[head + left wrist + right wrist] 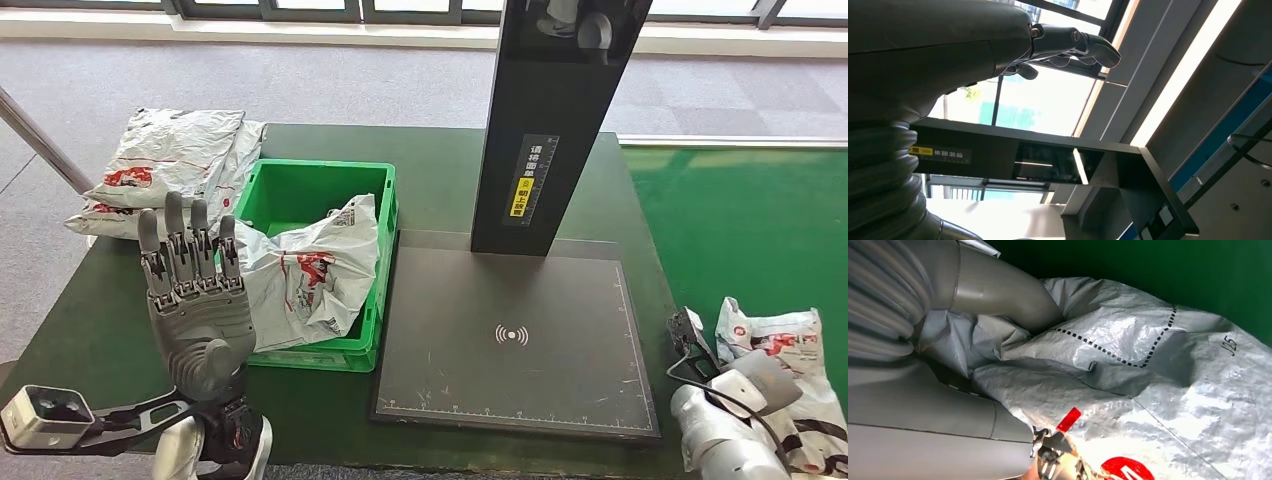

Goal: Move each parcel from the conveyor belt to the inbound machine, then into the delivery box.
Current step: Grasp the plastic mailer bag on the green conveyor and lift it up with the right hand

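Note:
A silver-grey parcel (790,345) with red print lies on the green conveyor belt (740,220) at the right. My right hand (755,385) is on its near end. In the right wrist view the thumb (1008,300) digs into a crease of the parcel (1148,370) and grey fingers (1053,460) close on it from the other side. My left hand (190,290) is raised beside the green delivery box (375,190), fingers straight, apart and holding nothing; its fingers (1073,42) point at the windows. Another parcel (310,270) lies in the box.
The inbound machine's black scan plate (520,340) sits mid-table, with its black post (555,120) behind it. Several more parcels (170,160) are piled at the table's back left. A metal pole (40,140) slants past the far left edge.

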`<state>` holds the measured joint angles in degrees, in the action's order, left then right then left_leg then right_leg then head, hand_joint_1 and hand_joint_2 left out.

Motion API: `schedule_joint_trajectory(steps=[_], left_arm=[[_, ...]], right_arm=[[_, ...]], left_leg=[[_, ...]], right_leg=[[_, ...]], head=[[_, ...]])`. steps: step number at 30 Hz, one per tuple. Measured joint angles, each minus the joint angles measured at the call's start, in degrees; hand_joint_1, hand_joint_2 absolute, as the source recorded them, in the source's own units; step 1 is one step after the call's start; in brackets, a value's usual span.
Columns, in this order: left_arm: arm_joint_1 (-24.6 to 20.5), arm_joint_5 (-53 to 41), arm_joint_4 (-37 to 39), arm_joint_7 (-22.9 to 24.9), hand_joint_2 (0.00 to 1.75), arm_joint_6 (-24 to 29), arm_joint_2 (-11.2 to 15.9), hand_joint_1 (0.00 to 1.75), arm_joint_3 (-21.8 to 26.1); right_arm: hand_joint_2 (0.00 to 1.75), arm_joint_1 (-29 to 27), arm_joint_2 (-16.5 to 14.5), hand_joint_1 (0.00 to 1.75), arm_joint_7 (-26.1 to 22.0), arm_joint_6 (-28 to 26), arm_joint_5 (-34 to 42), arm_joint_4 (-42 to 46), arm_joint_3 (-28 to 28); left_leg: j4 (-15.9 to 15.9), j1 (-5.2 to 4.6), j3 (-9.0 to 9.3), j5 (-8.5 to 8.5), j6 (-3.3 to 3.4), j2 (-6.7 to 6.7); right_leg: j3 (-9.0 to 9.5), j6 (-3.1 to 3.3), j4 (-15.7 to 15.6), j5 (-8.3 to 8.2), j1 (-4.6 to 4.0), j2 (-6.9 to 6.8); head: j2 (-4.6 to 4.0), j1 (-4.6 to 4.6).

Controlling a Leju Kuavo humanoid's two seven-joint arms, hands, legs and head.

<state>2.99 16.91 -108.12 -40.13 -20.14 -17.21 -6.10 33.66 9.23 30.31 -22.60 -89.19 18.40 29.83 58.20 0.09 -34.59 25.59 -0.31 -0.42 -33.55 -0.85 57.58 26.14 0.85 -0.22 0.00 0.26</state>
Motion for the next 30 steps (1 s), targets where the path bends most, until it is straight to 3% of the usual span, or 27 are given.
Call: schedule_joint_trajectory(steps=[3, 5, 8, 12, 14, 21, 30], left_arm=[[0.3, -0.2, -0.5, 0.0, 1.75, 1.1, 0.0, 0.0, 0.0], [0.6, -0.2, -1.0, 0.0, 1.75, 1.9, 0.0, 0.0, 0.0], [0.9, -0.1, -1.4, 0.0, 1.75, 2.7, 0.0, 0.0, 0.0], [0.9, 0.2, -1.6, 0.0, 1.75, 3.1, 0.0, 0.0, 0.0], [0.9, 0.2, -1.6, 0.0, 1.75, 3.1, 0.0, 0.0, 0.0], [0.9, 0.8, -1.9, 0.0, 1.75, 2.9, 0.0, 0.0, 0.0], [0.9, 0.9, -1.9, 0.0, 1.75, 2.8, 0.0, 0.0, 0.0]], right_arm=[[1.75, -0.2, -0.6, 1.75, -5.0, -9.6, 0.0, 2.1, 0.0], [1.75, -1.2, -2.0, 1.75, -12.1, -14.8, 0.2, 7.3, 0.0], [1.75, -4.3, -6.8, 1.75, -27.6, -17.4, 2.1, 22.7, -0.1], [1.75, -7.4, -16.4, 1.75, -53.1, -17.7, 12.2, 43.5, 0.0], [1.75, -8.6, -20.2, 1.75, -60.4, -17.7, 17.1, 50.4, 0.1], [1.75, -11.4, -26.2, 1.75, -66.8, -17.7, 26.6, 60.5, 0.0], [1.75, -13.1, -28.5, 1.75, -68.7, -17.5, 30.2, 62.2, -0.2]], left_leg=[[0.0, 0.0, -0.01, 0.0, 0.0, -0.01], [0.0, 0.01, -0.01, 0.0, 0.0, 0.0], [0.0, 0.05, 0.0, -0.01, -0.01, 0.01], [0.0, 0.15, 0.02, -0.04, -0.11, 0.01], [0.0, 0.19, 0.03, -0.03, -0.14, -0.07], [0.0, 0.15, 0.01, 0.0, -0.13, -0.09], [0.0, 0.12, 0.02, -0.01, -0.13, -0.08]], right_leg=[[0.0, 0.0, 0.0, 0.0, 0.0, -0.01], [0.0, 0.0, 0.0, 0.0, -0.02, -0.01], [-0.02, 0.01, 0.0, 0.01, -0.06, 0.02], [-0.07, 0.11, 0.0, 0.07, -0.17, -0.01], [-0.05, 0.16, 0.0, 0.11, -0.22, -0.09], [0.0, 0.18, 0.0, 0.14, -0.15, -0.11], [0.0, 0.18, 0.0, 0.13, -0.13, -0.1]], head=[[0.0, 0.0], [0.0, 0.0], [0.0, -0.01], [0.0, -0.02], [0.0, -0.02], [0.0, -0.02], [0.0, -0.02]])
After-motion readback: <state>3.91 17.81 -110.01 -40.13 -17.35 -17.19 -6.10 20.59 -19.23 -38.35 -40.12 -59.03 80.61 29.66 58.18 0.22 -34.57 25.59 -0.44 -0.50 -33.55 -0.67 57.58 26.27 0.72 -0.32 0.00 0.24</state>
